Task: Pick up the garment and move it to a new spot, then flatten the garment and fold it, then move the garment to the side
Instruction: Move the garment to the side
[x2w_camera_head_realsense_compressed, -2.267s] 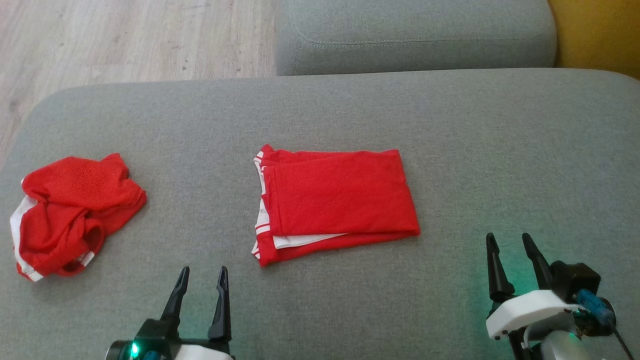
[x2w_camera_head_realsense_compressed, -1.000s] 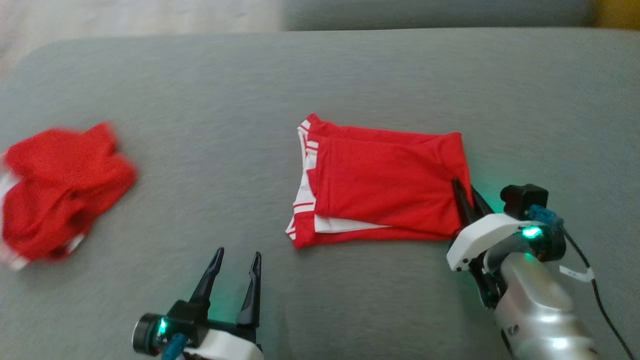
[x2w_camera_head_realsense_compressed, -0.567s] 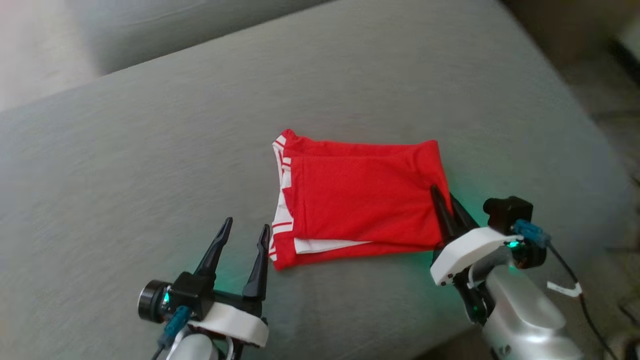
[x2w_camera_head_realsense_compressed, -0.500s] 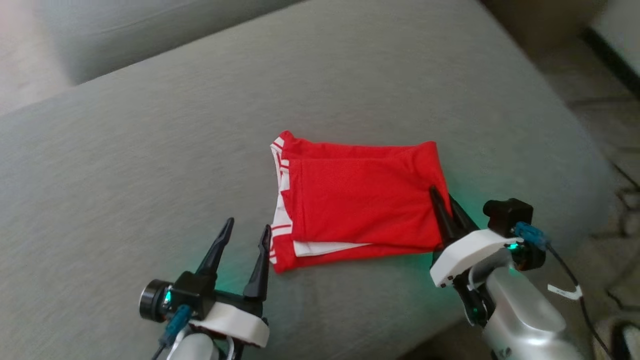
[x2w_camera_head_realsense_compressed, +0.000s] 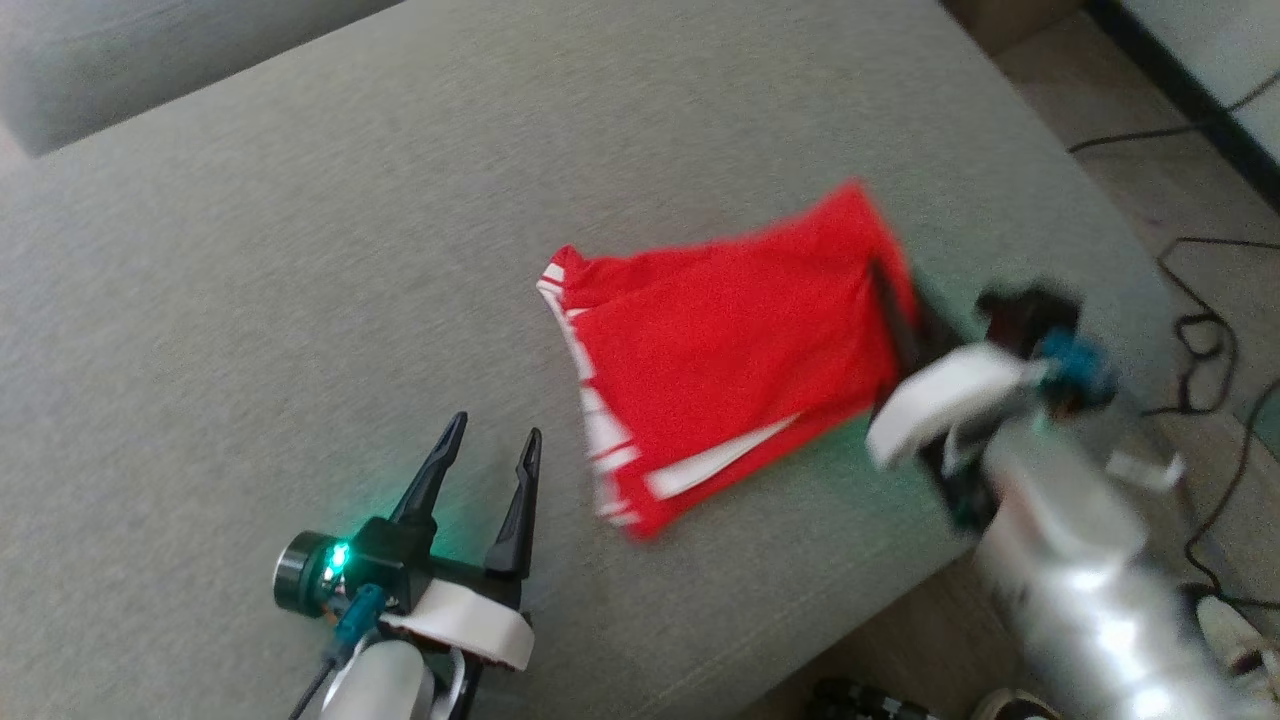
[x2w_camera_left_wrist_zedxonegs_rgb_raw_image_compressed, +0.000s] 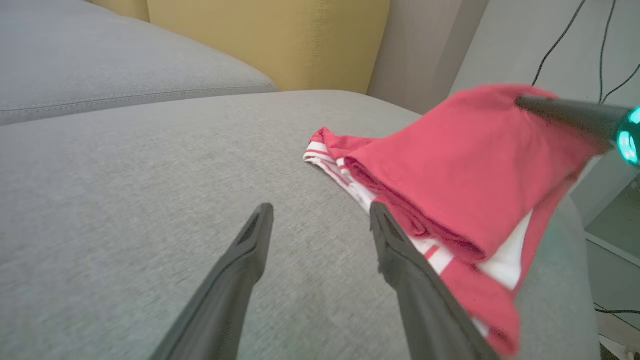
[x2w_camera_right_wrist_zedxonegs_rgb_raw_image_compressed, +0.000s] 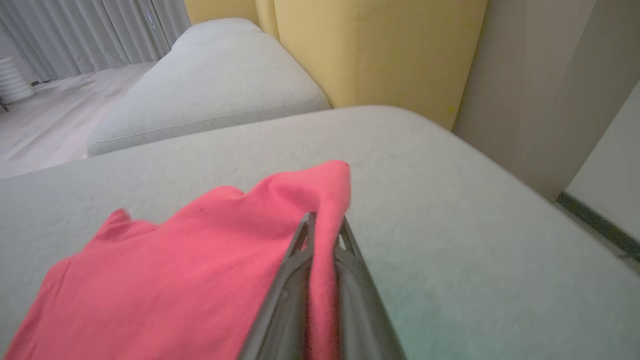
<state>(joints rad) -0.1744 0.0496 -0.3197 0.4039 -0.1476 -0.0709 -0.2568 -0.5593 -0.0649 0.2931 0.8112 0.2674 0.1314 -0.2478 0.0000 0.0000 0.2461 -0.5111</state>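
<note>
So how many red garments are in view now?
1: the folded red garment on the grey sofa cushion, its right edge held by the right gripper. Others may lie off-frame.

A broad grey seat cushion (x2w_camera_head_realsense_compressed: 300, 250) is being adjoined by a second grey cushion (x2w_camera_right_wrist_zedxonegs_rgb_raw_image_compressed: 215, 95), and both are being backed by yellow upholstery (x2w_camera_right_wrist_zedxonegs_rgb_raw_image_compressed: 380, 50). Soft daylight is being let through pale curtains (x2w_camera_right_wrist_zedxonegs_rgb_raw_image_compressed: 100, 35) onto a light wooden floor (x2w_camera_right_wrist_zedxonegs_rgb_raw_image_compressed: 50, 125). Black cables (x2w_camera_head_realsense_compressed: 1200, 345) are being trailed beside a dark skirting board (x2w_camera_head_realsense_compressed: 1180, 92).
</note>
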